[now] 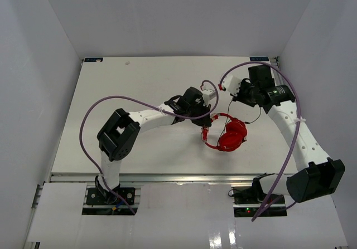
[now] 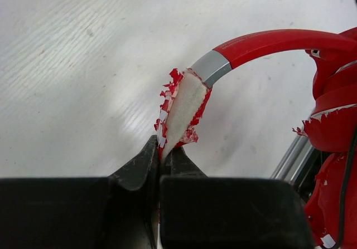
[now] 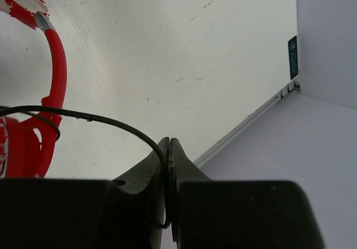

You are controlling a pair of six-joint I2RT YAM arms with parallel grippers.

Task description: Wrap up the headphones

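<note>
from above, i see the headphones (image 1: 226,133) held up above the white tabletop (image 1: 139,76), right of centre between my two arms, with the headband (image 1: 218,116) arching toward the left arm. through the left wrist camera, the left claw (image 2: 160,165) is pinched together on the torn white-and-red padded end (image 2: 181,107) of the headband, and the red cups (image 2: 334,115) sit off to the right. through the right wrist camera, the right claw (image 3: 168,168) is clamped on the thin black cable (image 3: 100,117), which curves away to the left toward the headphones above the tabletop.
</note>
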